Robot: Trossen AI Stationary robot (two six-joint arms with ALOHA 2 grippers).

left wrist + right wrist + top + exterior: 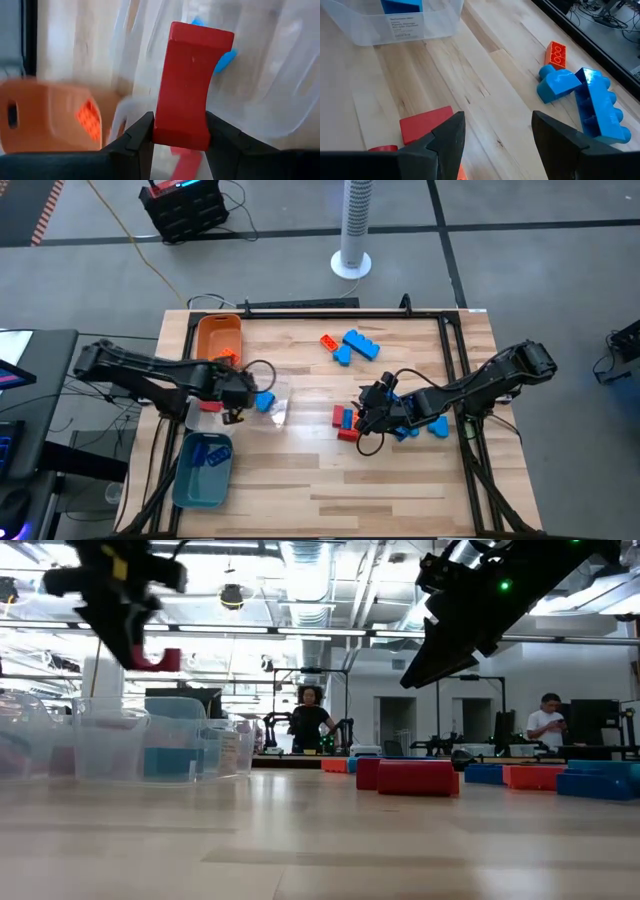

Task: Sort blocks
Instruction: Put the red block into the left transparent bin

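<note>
Three trays (218, 335) sat along the desk's (330, 480) left side. Loose blocks (360, 345) lay at centre-back, more blocks right of centre below the right gripper (372, 412).

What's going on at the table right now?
The left tool holds a red block in the air above the clear tray, between the orange tray and the teal tray. The right tool hangs open and empty over the loose red blocks near mid-table. More blue blocks and an orange block lie unsorted farther back.
</note>
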